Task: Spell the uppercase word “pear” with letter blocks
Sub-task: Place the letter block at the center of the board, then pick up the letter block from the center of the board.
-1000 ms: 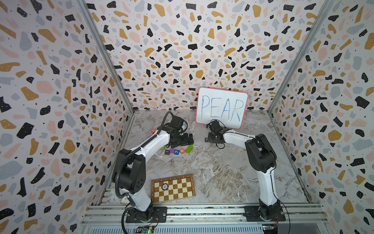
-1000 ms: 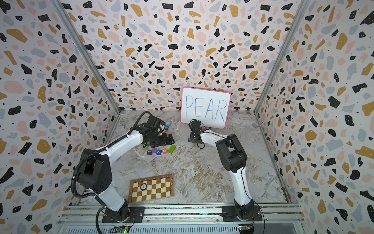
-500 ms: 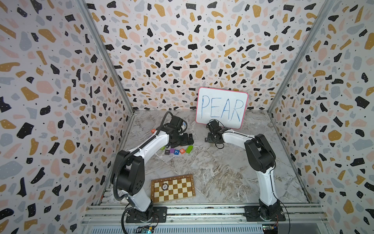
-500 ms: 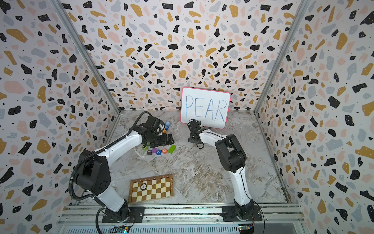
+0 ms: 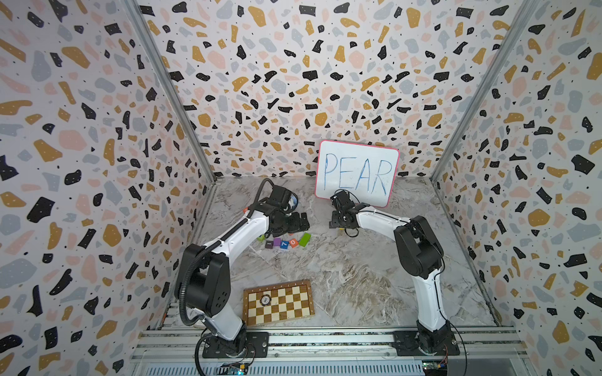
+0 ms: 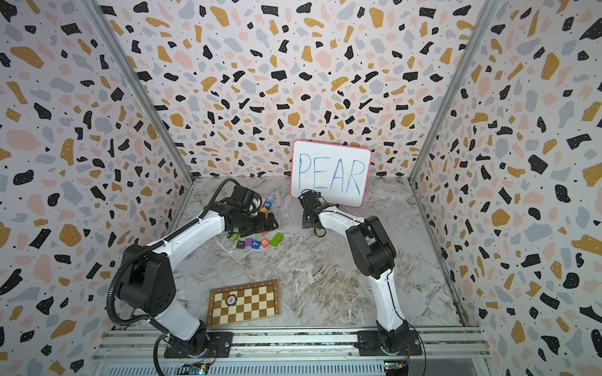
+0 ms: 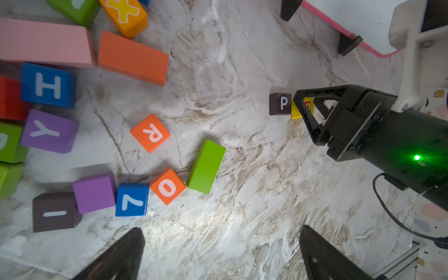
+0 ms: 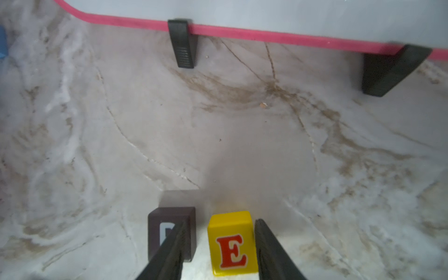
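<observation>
Two letter blocks stand side by side on the marble in front of the whiteboard: a blackish P point(image 8: 169, 218) point(image 7: 280, 104) and a yellow E point(image 8: 231, 242) with a red letter. My right gripper point(image 8: 221, 221) point(image 5: 337, 224) straddles the E with its jaws slightly apart. A gap shows on the P side, and the E rests on the table. An orange R block point(image 7: 150, 132) lies loose among the other blocks. My left gripper point(image 7: 221, 232) point(image 5: 301, 223) hovers wide open over bare marble beside that pile, holding nothing.
A whiteboard point(image 5: 356, 172) reading PEAR leans on the back wall on black feet point(image 8: 183, 46). A row of blocks marked I, 7 and 0 ends in a green bar point(image 7: 206, 166). Pink point(image 7: 46, 42) and orange point(image 7: 133, 57) bars lie beyond it. A chessboard point(image 5: 278, 302) sits near the front.
The right gripper's jaws have parted from around the E block, which now stands on the table next to the P. Both arms have stayed nearly still.
</observation>
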`<state>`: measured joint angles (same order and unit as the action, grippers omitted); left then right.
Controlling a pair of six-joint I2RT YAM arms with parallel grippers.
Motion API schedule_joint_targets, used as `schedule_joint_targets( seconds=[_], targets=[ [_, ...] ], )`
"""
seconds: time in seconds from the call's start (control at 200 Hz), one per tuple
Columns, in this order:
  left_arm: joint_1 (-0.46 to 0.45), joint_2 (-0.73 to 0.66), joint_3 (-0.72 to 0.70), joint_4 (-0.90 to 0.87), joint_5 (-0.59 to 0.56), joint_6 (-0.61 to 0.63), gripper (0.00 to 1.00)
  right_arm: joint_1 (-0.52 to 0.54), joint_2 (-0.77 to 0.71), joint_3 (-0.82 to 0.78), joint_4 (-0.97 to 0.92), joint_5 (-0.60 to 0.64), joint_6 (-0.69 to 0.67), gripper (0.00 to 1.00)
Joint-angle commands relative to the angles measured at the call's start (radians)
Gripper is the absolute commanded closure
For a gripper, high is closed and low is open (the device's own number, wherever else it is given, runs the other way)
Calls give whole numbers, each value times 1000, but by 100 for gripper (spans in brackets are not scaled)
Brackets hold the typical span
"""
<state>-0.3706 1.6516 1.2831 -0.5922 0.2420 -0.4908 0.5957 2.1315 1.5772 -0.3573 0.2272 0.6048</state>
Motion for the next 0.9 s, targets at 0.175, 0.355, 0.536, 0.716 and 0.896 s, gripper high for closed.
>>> schedule_joint_targets(
  seconds=[0.175, 0.355, 0.536, 0.716, 0.896],
  targets=[
    [57, -3, -16, 75, 0, 18, 1, 64, -101, -45, 134, 65, -332, 51],
    [89, 8, 9, 51, -18, 16, 0, 93, -112, -97, 283, -19, -494, 48],
    [114, 37, 39, 13, -47, 6, 2, 140, -149, -182, 435, -107, -671, 42],
    [115, 56, 60, -16, -107, 6, 3, 142, -187, -270, 539, -194, -717, 37],
    [114, 63, 79, -34, -159, 8, 2, 142, -201, -289, 585, -268, -756, 30]
  ],
)
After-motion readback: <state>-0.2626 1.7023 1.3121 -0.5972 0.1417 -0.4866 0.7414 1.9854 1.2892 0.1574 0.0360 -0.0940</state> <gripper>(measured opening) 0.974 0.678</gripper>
